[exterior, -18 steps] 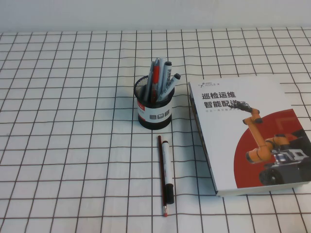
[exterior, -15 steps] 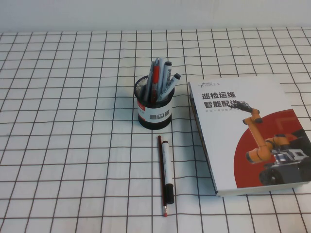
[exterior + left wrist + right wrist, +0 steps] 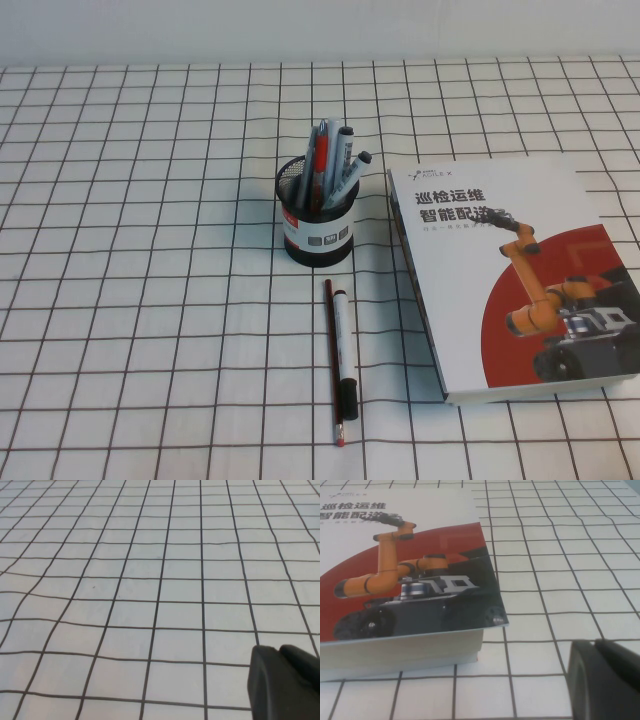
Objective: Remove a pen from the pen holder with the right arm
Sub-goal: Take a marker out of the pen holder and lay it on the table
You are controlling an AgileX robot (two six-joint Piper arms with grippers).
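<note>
While the pen holder (image 3: 318,222) is standing mid-table, pens (image 3: 331,155) inside and one loose pen (image 3: 344,345) lying before it, the right gripper (image 3: 602,677) is waiting closed near the book (image 3: 395,555), the left gripper (image 3: 282,680), openness untellable, over bare cloth (image 3: 150,580): reaching and grasping are looking yet undone.

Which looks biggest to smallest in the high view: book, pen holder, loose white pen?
1. book
2. pen holder
3. white pen, long but thin
Only wrist views show the left gripper and right gripper, above the cloth.
</note>
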